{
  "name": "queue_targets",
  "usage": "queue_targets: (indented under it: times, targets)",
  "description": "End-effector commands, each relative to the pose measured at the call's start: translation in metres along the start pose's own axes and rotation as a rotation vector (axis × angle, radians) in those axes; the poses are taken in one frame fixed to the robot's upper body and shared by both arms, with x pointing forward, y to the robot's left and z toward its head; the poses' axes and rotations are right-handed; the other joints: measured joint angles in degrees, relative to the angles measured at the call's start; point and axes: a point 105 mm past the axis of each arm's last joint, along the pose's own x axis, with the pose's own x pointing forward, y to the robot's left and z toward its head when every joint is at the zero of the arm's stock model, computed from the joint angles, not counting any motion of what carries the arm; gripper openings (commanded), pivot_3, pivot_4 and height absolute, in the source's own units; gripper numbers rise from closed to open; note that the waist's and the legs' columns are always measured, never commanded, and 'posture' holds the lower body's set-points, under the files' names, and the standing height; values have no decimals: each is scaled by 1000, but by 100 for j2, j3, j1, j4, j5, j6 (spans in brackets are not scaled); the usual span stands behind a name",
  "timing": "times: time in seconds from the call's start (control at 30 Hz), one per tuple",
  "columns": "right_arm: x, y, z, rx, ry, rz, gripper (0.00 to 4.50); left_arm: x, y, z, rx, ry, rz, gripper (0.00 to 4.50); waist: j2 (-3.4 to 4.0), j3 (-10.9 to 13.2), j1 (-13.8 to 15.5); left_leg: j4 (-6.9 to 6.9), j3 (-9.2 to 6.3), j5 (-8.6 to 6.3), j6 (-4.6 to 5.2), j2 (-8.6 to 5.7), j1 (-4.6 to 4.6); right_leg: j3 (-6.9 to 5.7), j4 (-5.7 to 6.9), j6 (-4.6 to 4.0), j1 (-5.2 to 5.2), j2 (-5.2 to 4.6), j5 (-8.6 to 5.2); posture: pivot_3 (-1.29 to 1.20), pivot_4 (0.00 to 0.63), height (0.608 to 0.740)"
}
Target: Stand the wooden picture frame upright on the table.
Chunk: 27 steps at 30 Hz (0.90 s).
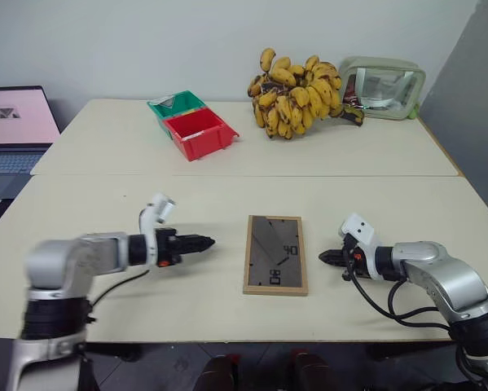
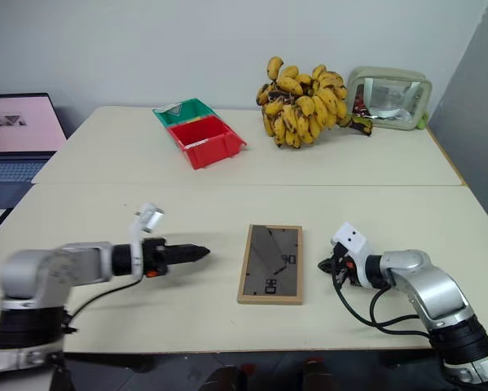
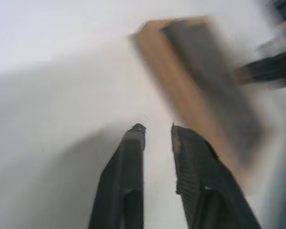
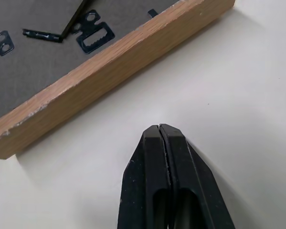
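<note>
While the wooden picture frame (image 1: pixel 275 255) lies face down on the table (image 1: pixel 227 195) between both arms, left gripper (image 1: pixel 208 241) and right gripper (image 1: pixel 324 258) flanking it, left wrist view: fingers (image 3: pixel 128 167) slightly apart, empty, right wrist view: fingers (image 4: pixel 154 157) pressed together beside the frame's edge.

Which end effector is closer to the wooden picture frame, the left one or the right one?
Right. The right end effector sits close beside the wooden picture frame, without touching. The left end effector is farther off on the opposite side.
</note>
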Motion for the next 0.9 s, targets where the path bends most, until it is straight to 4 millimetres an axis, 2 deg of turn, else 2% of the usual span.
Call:
queue_targets:
  times: [0.03, 0.13, 0.43, 0.57, 0.67, 0.73, 0.8, 0.9]
  targets:
    - [1, 5, 1, -43, -2, 14, 0, -9, -2, -10, -205, 2, -115, 1963, 0, 0, -8, 0, 1, 0, 0, 0, 4, 3, 0, 0, 3, -1, 0, 0, 150, 740]
    - [4, 8, 1, -59, 2, 21, 0, -3, -5, -21, -254, 35, -158, 2696, -3, 1, -8, -1, -4, 0, 0, 5, 8, 4, 0, 0, 5, -19, 0, 0, 150, 740]
    - [17, 32, 7, -67, -13, 92, 0, 35, 4, -56, -351, 109, -140, 4448, -4, -1, -5, -4, -7, 0, -2, 7, 32, 6, 1, -1, 27, -21, 1, 0, 150, 740]
    - [29, 44, 16, -71, -33, 123, 0, 64, 8, -78, -379, 168, -144, 4448, -2, -1, -12, -9, -6, 1, -3, 8, 43, 9, 1, -1, 33, -19, 1, 0, 150, 740]
    - [36, 47, 20, -71, -39, 119, 0, 80, 14, -87, -379, 179, -114, 4448, 25, -25, 23, -16, -6, 0, -3, 6, 88, 8, -25, -1, 89, -21, 0, 0, 150, 740]
    - [38, 46, 22, -71, -40, 113, 0, 88, 18, -87, -392, 169, -112, 4448, 52, -46, 76, -16, -6, 0, -3, -1, 94, 8, -40, 1, 99, -24, 1, 0, 150, 740]
    - [41, 43, 21, -67, -35, 103, 0, 94, 14, -84, -396, 169, -150, 4448, 86, -67, 133, -15, -18, 0, -2, -8, 109, 1, -71, 8, 113, -24, 5, 0, 150, 740]
    - [42, 37, 15, -63, -15, 76, 0, 98, 8, -79, -367, 168, -180, 4448, 87, -68, 139, -16, -42, 5, 10, -40, 134, -16, -99, 16, 164, -32, 8, 0, 150, 740]
